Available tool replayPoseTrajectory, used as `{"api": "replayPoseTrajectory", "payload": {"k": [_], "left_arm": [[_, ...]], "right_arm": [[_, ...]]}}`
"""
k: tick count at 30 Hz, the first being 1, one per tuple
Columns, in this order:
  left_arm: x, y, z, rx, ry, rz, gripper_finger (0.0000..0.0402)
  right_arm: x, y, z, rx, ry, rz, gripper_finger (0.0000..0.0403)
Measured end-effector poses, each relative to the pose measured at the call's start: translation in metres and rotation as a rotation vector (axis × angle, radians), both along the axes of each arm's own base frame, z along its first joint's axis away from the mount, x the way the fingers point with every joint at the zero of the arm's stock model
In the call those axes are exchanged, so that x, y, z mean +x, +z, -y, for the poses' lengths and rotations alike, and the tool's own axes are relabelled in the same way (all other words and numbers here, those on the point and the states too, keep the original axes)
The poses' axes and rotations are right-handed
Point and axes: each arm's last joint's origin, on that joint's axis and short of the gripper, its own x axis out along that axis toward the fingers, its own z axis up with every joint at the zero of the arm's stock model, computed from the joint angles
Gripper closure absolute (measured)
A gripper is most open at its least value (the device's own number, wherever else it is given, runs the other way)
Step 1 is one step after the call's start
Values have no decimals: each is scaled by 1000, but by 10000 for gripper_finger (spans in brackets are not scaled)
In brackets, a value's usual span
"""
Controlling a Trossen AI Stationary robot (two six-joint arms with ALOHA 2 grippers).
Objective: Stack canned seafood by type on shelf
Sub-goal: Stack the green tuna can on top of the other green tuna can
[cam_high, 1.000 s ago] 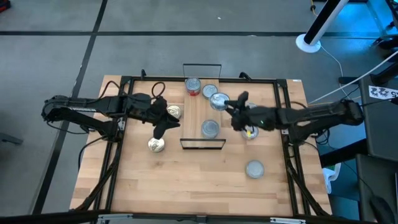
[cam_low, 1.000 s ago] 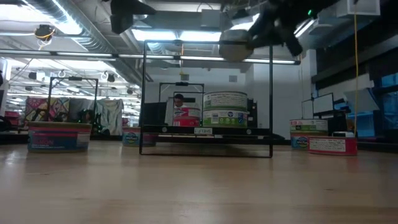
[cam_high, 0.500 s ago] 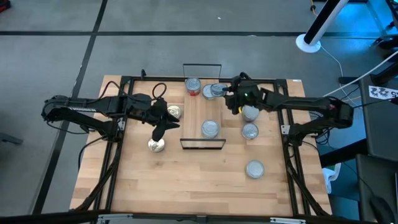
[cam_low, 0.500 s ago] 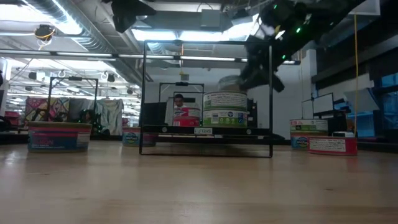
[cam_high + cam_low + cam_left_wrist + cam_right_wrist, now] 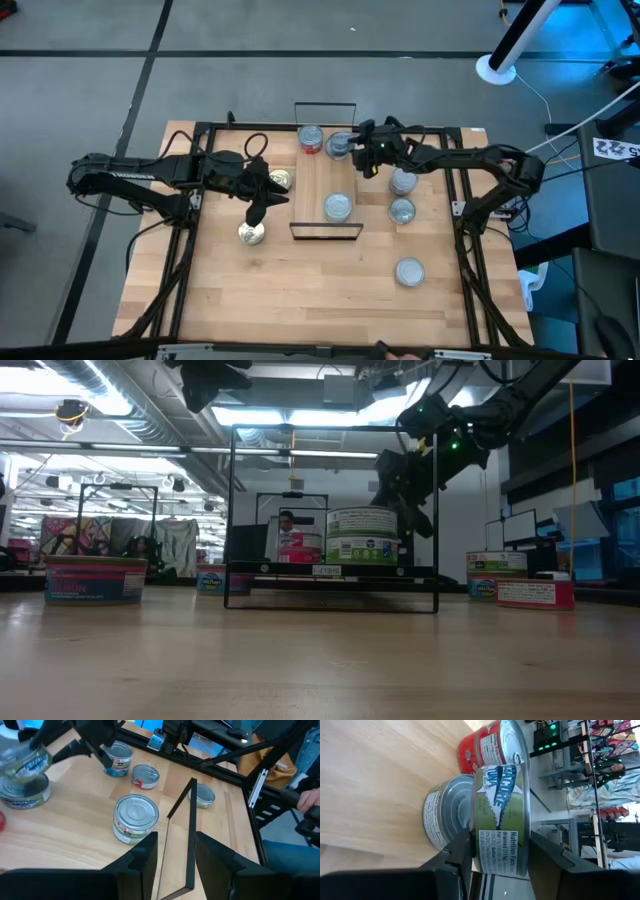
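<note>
At the far end of the shelf (image 5: 327, 185), I hold a green-labelled tin (image 5: 501, 820) in my right gripper (image 5: 352, 152), the fingers closed on its two flat ends, part-way shut. The tin hangs just above a silver tin (image 5: 445, 810) that stands on the board, and a red tin (image 5: 311, 139) stands just beside that one at the same end. Nearer the front wire frame of the shelf sits a stack of two tins (image 5: 338, 207), one on the other. Off the shelf to my right, four more tins stand on the table (image 5: 300, 290): a stack of two and a single tin close together beside the board (image 5: 403, 182) (image 5: 402, 211), and one well apart toward the front (image 5: 409, 271). On my left side, a gold-topped tin (image 5: 280, 181) stands near the board and another (image 5: 251, 234) lies farther forward. My left gripper (image 5: 262, 200) hovers above the table between those two gold tins, its fingers (image 5: 145, 862) partly apart with nothing between them. In the left wrist view, a person's hand (image 5: 310, 800) shows beyond the table's edge.
</note>
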Motion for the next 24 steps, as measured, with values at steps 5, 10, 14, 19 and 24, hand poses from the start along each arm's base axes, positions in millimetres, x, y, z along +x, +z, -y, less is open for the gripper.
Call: {"api": "replayPoseTrajectory", "payload": {"k": [5,10,14,19,24], "left_arm": [[0,0,0,11,-1,0,279],[0,0,0,11,-1,0,279],[0,0,0,11,-1,0,279],[0,0,0,11,-1,0,279],[0,0,0,11,-1,0,279]], "right_arm": [[6,-11,3,-10,-1,-13,265],[10,-17,6,-29,-9,-4,265],[12,-19,7,-36,-14,4,265],[12,-20,7,-32,-17,-4,265],[12,-20,7,-15,-27,3,254]]}}
